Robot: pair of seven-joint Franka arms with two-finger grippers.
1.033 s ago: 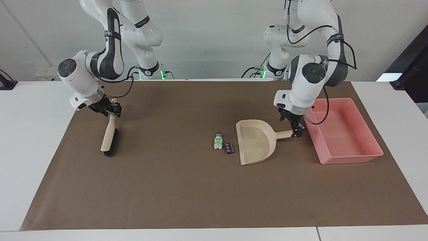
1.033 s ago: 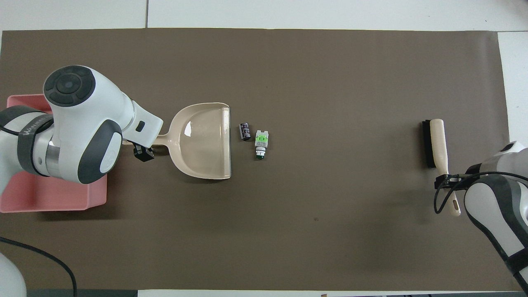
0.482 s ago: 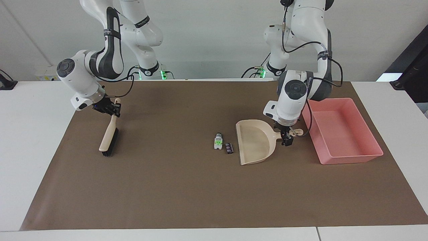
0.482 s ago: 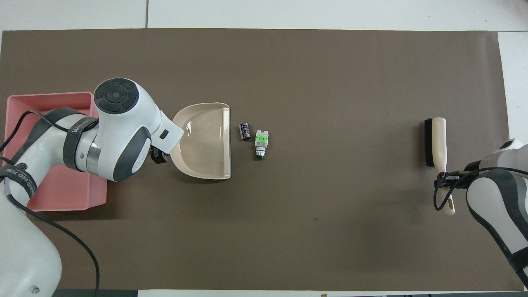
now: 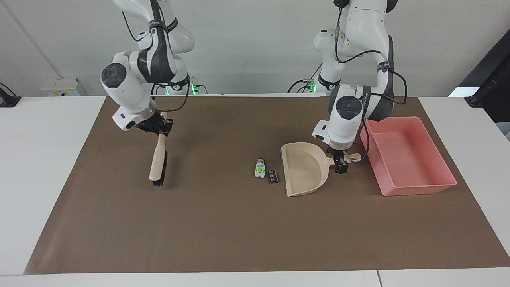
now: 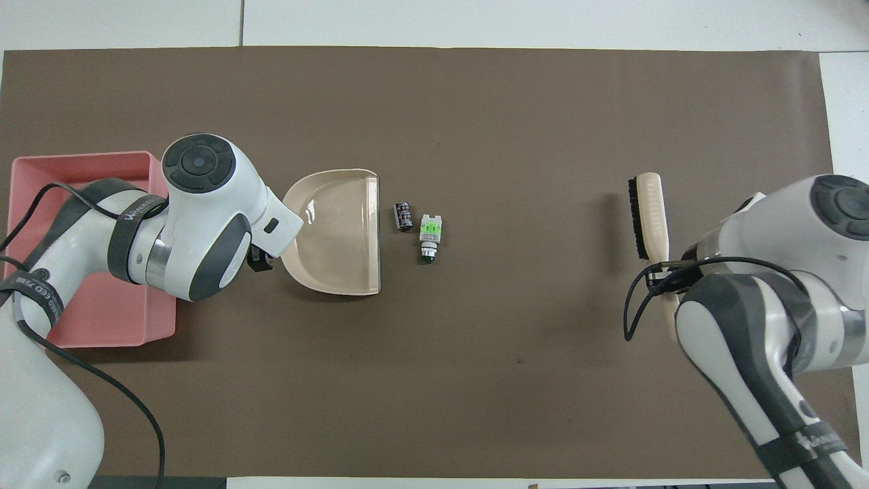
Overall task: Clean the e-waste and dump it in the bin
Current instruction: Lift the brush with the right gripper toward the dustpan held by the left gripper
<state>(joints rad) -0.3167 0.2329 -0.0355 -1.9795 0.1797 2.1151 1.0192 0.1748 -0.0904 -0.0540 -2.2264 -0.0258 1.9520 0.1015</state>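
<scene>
The e-waste lies mid-mat: a white piece with a green mark (image 5: 259,168) (image 6: 430,234) and a dark chip (image 5: 273,176) (image 6: 404,216) beside it, just off the open lip of the beige dustpan (image 5: 303,169) (image 6: 336,231). My left gripper (image 5: 342,162) (image 6: 259,259) is down at the dustpan's handle, open, with a finger on either side of it. My right gripper (image 5: 159,127) (image 6: 669,272) is shut on the handle of a beige brush (image 5: 158,165) (image 6: 648,210), which hangs tilted with its black bristles low over the mat. The pink bin (image 5: 402,159) (image 6: 81,163) stands beside the dustpan's handle.
A brown mat (image 5: 223,223) covers most of the white table. The left arm's body covers part of the bin in the overhead view. Open mat lies between the brush and the e-waste.
The right arm has carried the brush toward the middle of the mat, closer to the e-waste. The left gripper came down to the dustpan handle. Dustpan and e-waste have not moved.
</scene>
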